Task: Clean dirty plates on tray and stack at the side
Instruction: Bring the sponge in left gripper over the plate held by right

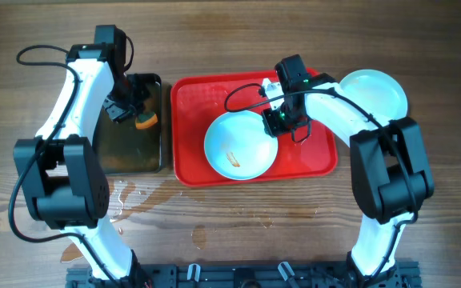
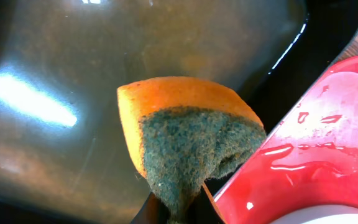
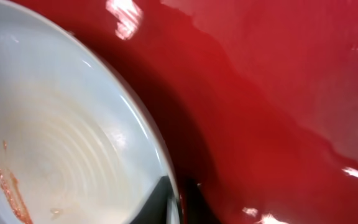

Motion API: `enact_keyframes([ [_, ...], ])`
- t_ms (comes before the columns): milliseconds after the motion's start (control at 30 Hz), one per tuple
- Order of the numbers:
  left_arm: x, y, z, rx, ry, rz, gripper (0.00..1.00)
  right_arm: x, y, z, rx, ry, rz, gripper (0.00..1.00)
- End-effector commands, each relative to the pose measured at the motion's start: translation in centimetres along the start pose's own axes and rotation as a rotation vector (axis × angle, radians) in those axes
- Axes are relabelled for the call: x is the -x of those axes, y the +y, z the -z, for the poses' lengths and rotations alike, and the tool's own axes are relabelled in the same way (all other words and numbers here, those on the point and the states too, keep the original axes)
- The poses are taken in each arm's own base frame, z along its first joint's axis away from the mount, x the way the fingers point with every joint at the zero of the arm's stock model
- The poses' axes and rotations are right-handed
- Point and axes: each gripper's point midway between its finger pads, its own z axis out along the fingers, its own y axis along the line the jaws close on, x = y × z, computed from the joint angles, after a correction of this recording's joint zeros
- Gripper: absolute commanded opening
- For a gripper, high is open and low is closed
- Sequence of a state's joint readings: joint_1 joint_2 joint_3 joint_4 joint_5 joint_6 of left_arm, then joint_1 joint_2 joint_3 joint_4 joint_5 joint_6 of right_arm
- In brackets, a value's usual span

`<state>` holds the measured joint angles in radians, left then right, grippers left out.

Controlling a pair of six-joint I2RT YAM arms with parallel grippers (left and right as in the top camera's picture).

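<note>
Centrally, a smeared plate (image 1: 238, 148) was seen lying on the red tray (image 1: 192, 100), toward its left half, with an orange-brown streak across its well. Its right-hand rim was pinched by the right end effector (image 3: 174, 206), which was closed on that edge. The plate was judged to be stiff, light and breakable, and probably slippery, since the tray was filmed with water. A hold on the thin rim was thought adequate for steadying or tilting it, though a deeper bite would be wanted before any lift, lest it pivot or slide out.

A second plate (image 1: 372, 92), with no smear to be made out, was seen off the tray on the bench (image 1: 214, 32) to the right, partly hidden by the right arm. A third could not be found.

To the left of the red tray, the sponge (image 2: 185, 134), orange with a green scouring face, was gripped by the closed left end effector (image 2: 176, 214) over the black tray (image 1: 126, 156) of brownish water. The sponge was judged soft and soaked. Drops of water were noted on the bench near the black tray.
</note>
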<state>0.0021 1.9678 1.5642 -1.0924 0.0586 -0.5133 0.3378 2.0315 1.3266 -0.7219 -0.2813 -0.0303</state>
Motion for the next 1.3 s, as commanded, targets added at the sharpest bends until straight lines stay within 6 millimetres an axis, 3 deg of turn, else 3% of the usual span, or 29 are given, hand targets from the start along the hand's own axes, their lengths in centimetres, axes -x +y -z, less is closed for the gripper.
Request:
enact_keyframes([
  [0,0.4,-1.0,1.4,-0.058,-0.031,-0.017,0.04,-1.2,-0.7,-1.6,-0.012,0.064,-0.085,0.04],
  [100,0.6,-1.9,1.4,-0.081,-0.046,-0.063,0.04,-0.3,-1.1,-0.8,-0.017,0.047,-0.239,0.04],
  [233,-0.1,-5.1,1.5,-0.134,-0.079,-0.174,0.04,0.5,-1.5,-0.1,0.055,0.032,-0.674,0.04],
  [333,-1.0,-7.7,1.5,-0.164,-0.105,-0.238,0.04,0.9,-1.3,-0.9,0.064,0.002,-0.732,0.04],
  [500,-2.9,-11.7,0.8,-0.203,-0.129,-0.336,0.04,1.3,-1.1,-1.5,0.087,-0.03,-0.7,0.05],
  [633,-4.2,-13.9,-0.5,-0.217,-0.132,-0.415,0.04,2.4,-0.4,-1.4,0.135,-0.065,-0.59,0.16],
  [667,-4.5,-14.3,-0.7,-0.218,-0.133,-0.438,0.04,2.5,-0.3,-1.3,0.141,-0.067,-0.581,0.15],
  [700,-4.7,-14.6,-0.8,-0.22,-0.135,-0.466,0.04,2.6,-0.1,-1.3,0.154,-0.069,-0.56,0.04],
  [833,-5.9,-15.7,-1.9,-0.215,-0.131,-0.579,0.04,2.7,0.2,-1.2,0.174,-0.073,-0.513,0.04],
  [1033,-7.0,-16.4,-5.2,-0.2,-0.092,-0.725,0.04,2.8,0.4,-1.2,0.183,-0.075,-0.506,0.05],
  [1267,-8.3,-16.1,-8.5,-0.203,-0.001,-0.755,0.04,2.8,0.4,-1.2,0.183,-0.075,-0.506,0.04],
])
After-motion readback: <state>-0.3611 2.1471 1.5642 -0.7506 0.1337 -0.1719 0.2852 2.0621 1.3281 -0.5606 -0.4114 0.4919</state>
